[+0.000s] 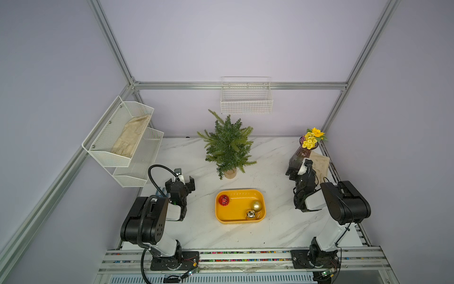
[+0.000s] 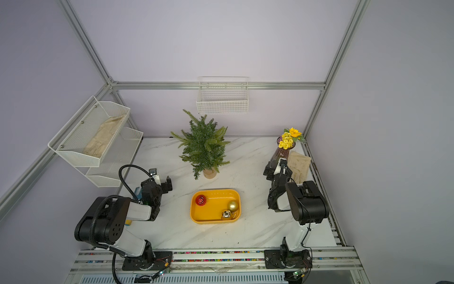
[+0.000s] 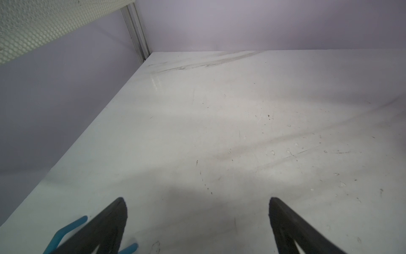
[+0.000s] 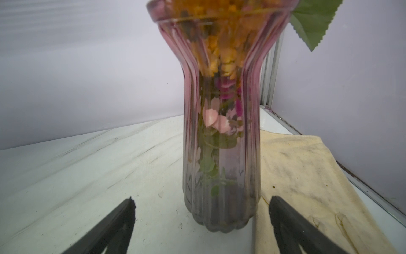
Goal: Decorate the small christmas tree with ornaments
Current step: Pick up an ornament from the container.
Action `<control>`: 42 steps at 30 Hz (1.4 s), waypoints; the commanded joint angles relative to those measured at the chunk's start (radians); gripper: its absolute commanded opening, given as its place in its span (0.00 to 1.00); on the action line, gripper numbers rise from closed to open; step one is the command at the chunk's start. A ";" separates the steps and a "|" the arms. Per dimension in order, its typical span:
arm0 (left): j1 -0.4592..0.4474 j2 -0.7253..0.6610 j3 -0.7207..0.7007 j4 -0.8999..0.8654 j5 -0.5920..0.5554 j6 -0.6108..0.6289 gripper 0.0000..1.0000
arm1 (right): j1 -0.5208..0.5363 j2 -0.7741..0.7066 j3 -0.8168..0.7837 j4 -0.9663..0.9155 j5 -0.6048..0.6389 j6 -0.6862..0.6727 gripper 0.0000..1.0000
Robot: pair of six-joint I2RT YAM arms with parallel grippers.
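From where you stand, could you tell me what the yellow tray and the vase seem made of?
The yellow tray looks like smooth, satin plastic: uniform colour, rounded moulded rim. The vase is probably glossy ribbed purple glass: stems show through.

Both top views were bright and evenly lit by soft light from above. The table [image 1: 270, 228] carried only faint shadows beside the arms at the lower left and lower right of the frame. The silver bauble [image 1: 250, 214] near the centre caught small glints. Fine detail looked slightly soft. The left wrist view was dimmer, with a pale sheen and one dark shadow on the table. In the right wrist view the vase [image 4: 219, 154] was blurred.
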 commanded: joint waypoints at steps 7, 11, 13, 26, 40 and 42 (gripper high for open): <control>0.008 0.004 0.066 0.049 -0.004 0.012 1.00 | 0.005 0.008 0.016 0.048 -0.008 -0.018 0.97; 0.009 0.005 0.067 0.049 -0.004 0.012 1.00 | 0.005 0.008 0.017 0.047 -0.007 -0.016 0.97; 0.008 0.004 0.067 0.049 -0.005 0.012 1.00 | 0.004 0.008 0.016 0.047 -0.007 -0.015 0.97; -0.006 -0.032 0.056 0.052 -0.052 0.027 1.00 | 0.001 -0.136 0.040 -0.119 -0.004 -0.016 0.97; -0.108 -0.334 0.434 -0.996 -0.017 -0.323 1.00 | 0.086 -0.397 0.410 -1.187 -0.418 0.340 0.88; -0.139 -0.337 0.471 -1.117 0.049 -0.350 1.00 | 0.126 -0.403 0.435 -1.286 -0.469 0.355 0.84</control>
